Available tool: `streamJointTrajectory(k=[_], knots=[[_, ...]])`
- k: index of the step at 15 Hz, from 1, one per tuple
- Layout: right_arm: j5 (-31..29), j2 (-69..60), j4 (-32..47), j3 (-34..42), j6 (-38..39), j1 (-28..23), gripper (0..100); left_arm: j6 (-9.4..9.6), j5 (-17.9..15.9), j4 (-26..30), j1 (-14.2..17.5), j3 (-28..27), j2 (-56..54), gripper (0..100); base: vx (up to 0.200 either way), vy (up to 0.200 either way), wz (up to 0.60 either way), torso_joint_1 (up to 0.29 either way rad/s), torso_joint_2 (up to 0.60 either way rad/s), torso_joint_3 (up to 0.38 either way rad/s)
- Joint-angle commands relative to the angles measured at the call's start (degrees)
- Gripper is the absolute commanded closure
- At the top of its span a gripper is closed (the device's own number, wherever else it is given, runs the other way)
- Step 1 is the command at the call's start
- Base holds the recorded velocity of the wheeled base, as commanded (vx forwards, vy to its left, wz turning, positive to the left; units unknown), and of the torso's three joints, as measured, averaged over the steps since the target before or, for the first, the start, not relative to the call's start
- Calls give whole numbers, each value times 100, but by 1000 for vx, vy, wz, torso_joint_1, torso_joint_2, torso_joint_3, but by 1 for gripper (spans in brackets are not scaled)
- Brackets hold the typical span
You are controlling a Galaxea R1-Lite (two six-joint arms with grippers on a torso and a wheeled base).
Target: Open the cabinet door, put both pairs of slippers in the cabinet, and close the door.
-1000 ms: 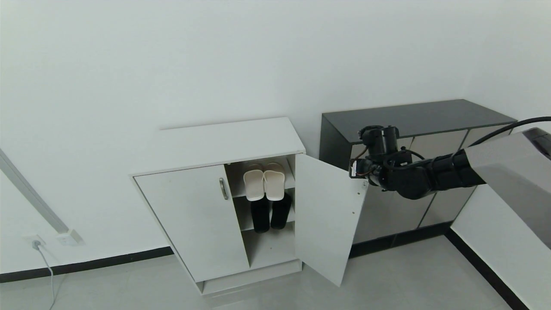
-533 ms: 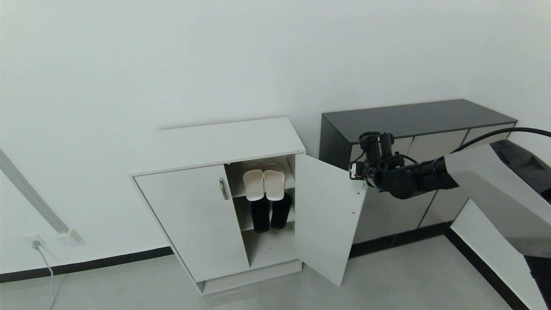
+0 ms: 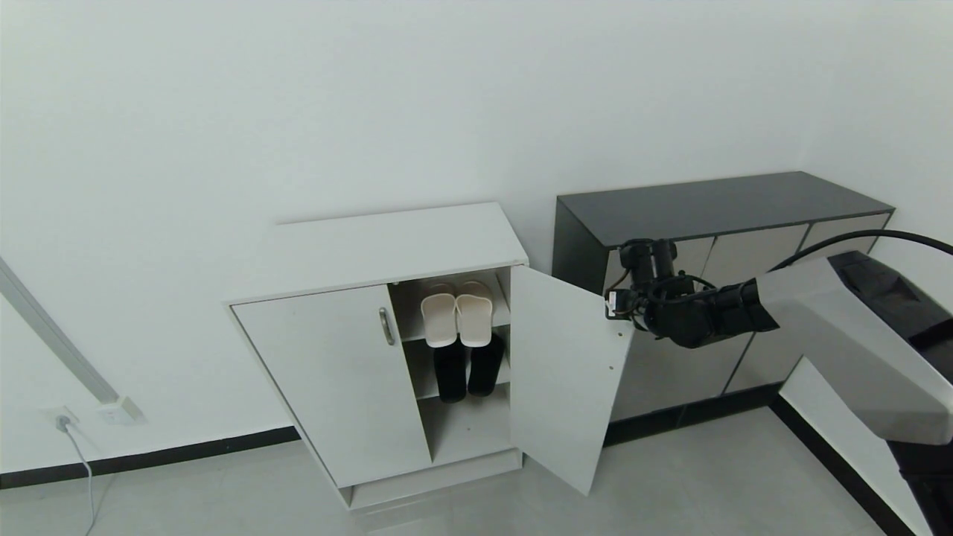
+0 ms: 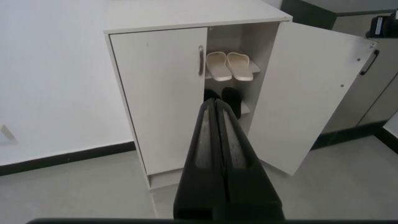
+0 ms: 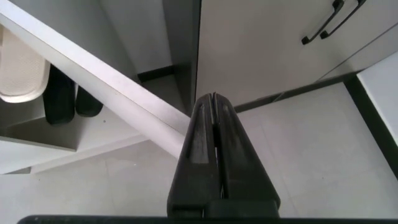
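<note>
Both pairs are in the cabinet (image 3: 387, 253): white slippers (image 3: 456, 318) side by side on the upper shelf, black slippers (image 3: 467, 368) directly below on the next shelf. The right door (image 3: 566, 372) is swung wide open and the left door (image 3: 335, 380) is flat against the carcass. My right gripper (image 3: 614, 304) is at the open door's top outer corner, on its back side. In the right wrist view the fingers (image 5: 205, 137) are pressed together with nothing between them, tip right at the door's edge; I can't tell if it's actually touching. The right arm reaches in level from the right, across the front of the dark sideboard (image 3: 715, 201). The left gripper (image 4: 216, 102) is also clamped together and holds nothing; it's well back from the cabinet, pointing at it above the floor (image 4: 93, 193).
</note>
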Motion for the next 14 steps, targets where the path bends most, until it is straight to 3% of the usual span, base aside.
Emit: streamJointTrajectory(k=[1,8,11,14], knots=[[-1,-15,-3,56,23,28,100,-2,4,-4,1,0,8,100,0,0,0,0,0,0],[-1,-498,-30,909,296,388,100,-2,4,5,1,0,-1,100,0,0,0,0,0,0],[8,-982,-539,1937,401,960,100,-2,4,-4,1,0,8,100,0,0,0,0,0,0],[210,-1307,-654,2394,498,1364,100,-2,4,-4,1,0,8,100,0,0,0,0,0,0]])
